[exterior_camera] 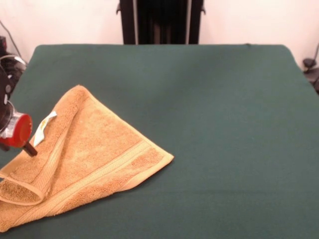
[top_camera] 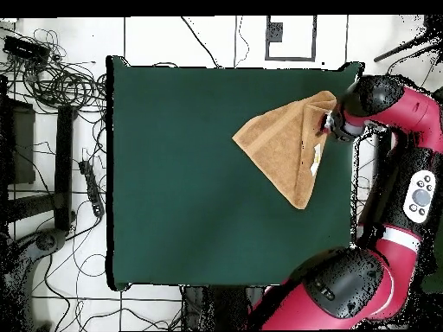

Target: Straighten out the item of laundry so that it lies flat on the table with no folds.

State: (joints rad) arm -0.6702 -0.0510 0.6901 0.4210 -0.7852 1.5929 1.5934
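The item of laundry (exterior_camera: 92, 149), an orange-tan towel, lies at the left side of the green table (exterior_camera: 214, 124), doubled over into a rough triangle. Its ribbed band runs along the near edge, and a thick fold curls over at the lower left. A white label (exterior_camera: 45, 125) shows on its upper layer. My gripper (exterior_camera: 27, 147) comes in from the left edge and touches the towel's left side; its grip is hidden. From above, the towel (top_camera: 281, 143) sits at the table's (top_camera: 173, 173) right edge with the gripper (top_camera: 331, 124) over its right corner.
My red arm (top_camera: 407, 147) bends along the table's right side in the overhead view. Cables and stands (top_camera: 52, 104) lie on the floor to the left of the table. The towel's near-left part stops short of the table's front edge in the front view.
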